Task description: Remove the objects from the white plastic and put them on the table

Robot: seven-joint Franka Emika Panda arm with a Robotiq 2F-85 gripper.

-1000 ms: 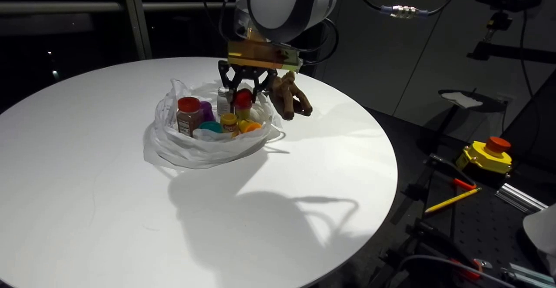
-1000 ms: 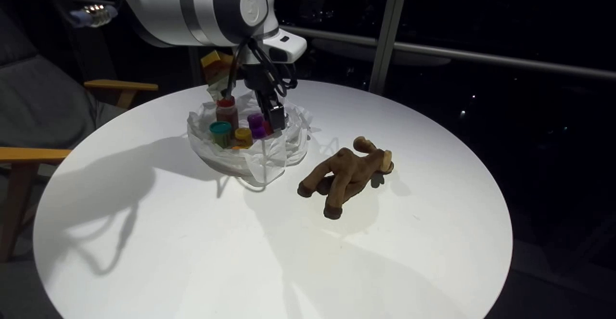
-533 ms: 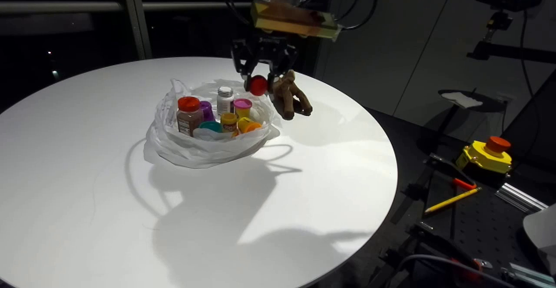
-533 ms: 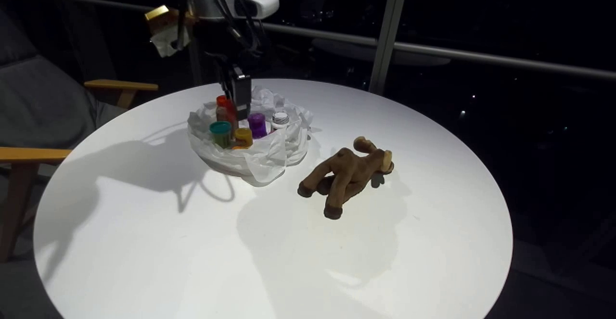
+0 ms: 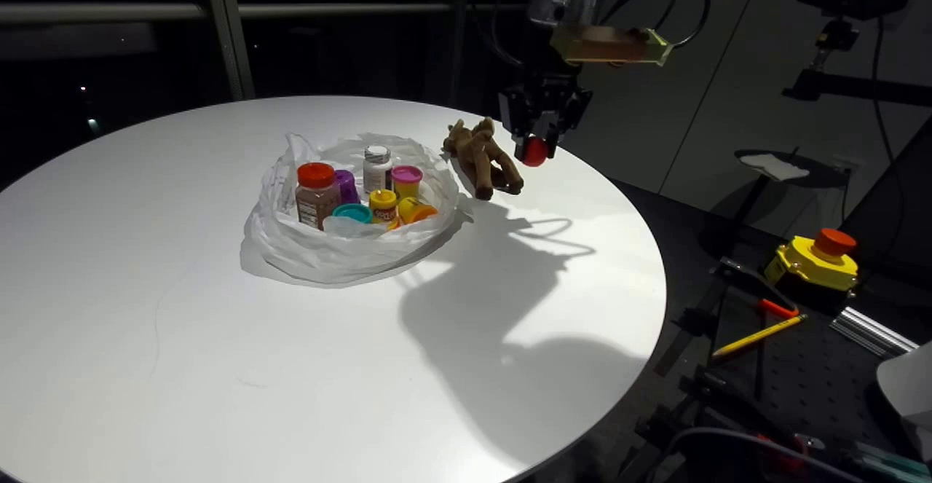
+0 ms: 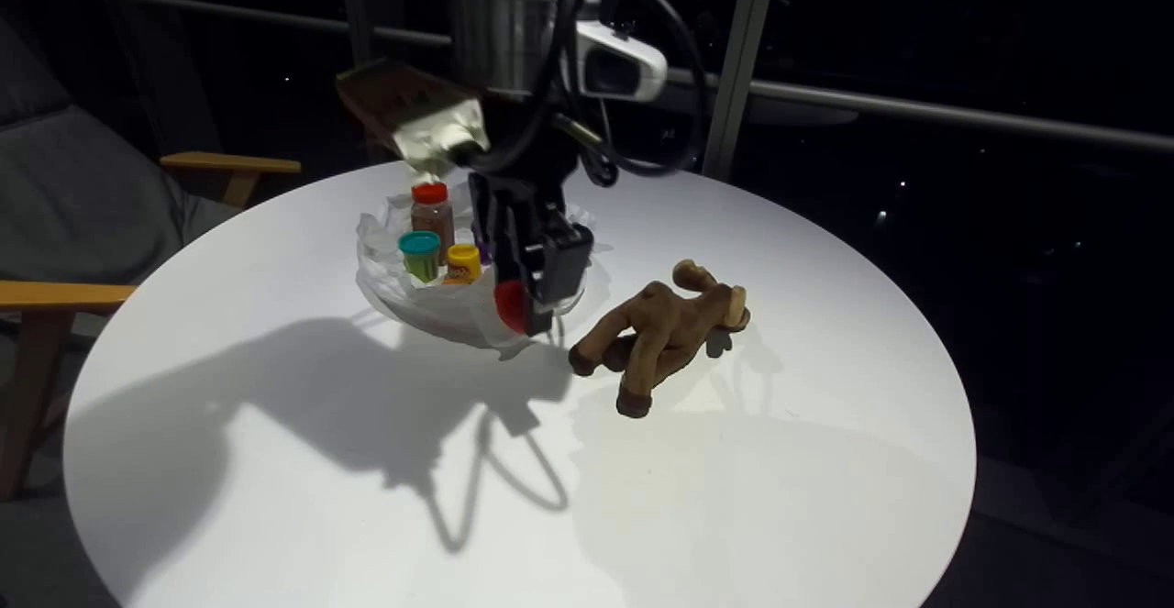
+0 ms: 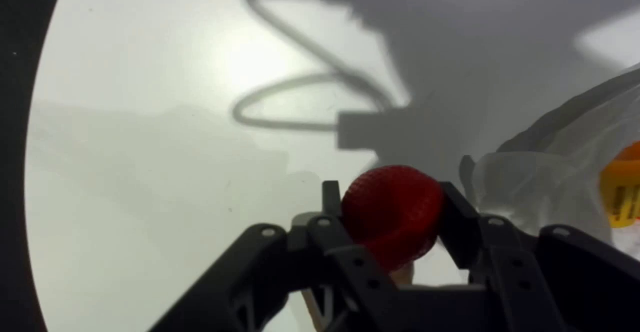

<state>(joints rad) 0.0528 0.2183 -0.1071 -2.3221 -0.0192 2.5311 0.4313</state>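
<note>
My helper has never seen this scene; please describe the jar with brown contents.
On the round table lies a white plastic bag. Inside stands the jar; its red lid sets it apart from the neighbouring purple container and teal-lidded tub.

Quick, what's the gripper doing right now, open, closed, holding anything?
Gripper: closed, holding a red roundish thing between its fingers, up above the table.

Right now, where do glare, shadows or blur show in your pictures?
In the wrist view, glare whitens a patch of table, looped shadows lie beside it, and the red object looks soft; in both exterior views, the arm casts a broad shadow across the table.
</note>
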